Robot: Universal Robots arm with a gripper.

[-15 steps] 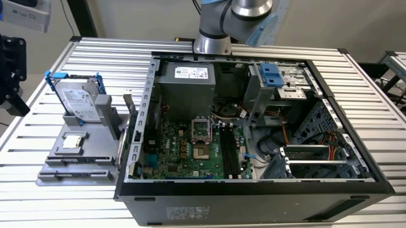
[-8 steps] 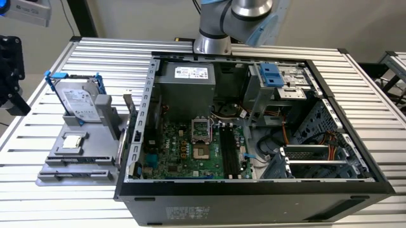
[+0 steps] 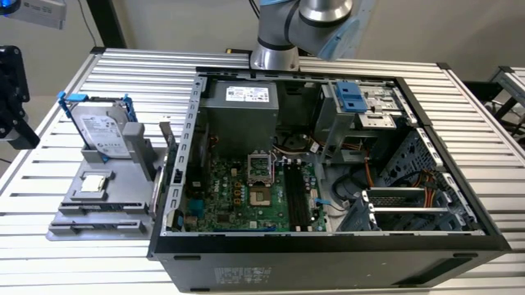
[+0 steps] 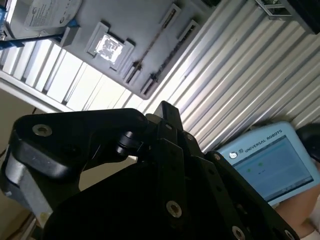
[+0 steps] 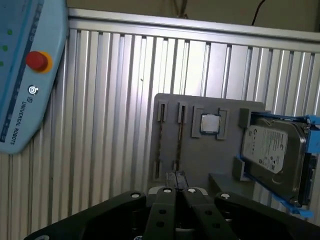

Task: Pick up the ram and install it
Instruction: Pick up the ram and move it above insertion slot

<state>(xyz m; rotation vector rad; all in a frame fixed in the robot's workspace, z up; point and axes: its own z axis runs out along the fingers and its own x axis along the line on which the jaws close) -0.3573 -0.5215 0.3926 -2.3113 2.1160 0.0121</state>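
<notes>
Gripper closed, nothing in it, hanging over the slatted table near the grey holder. The ram stands on edge in a holder slot, with a second stick just beside it. Next along are a square silver chip, then a hard drive in a blue frame; its white label's print is too small to read. Teach pendant with a red button, well apart from the holder. Open PC case on the exterior view's right of the holder, with black memory slots on its motherboard.
</notes>
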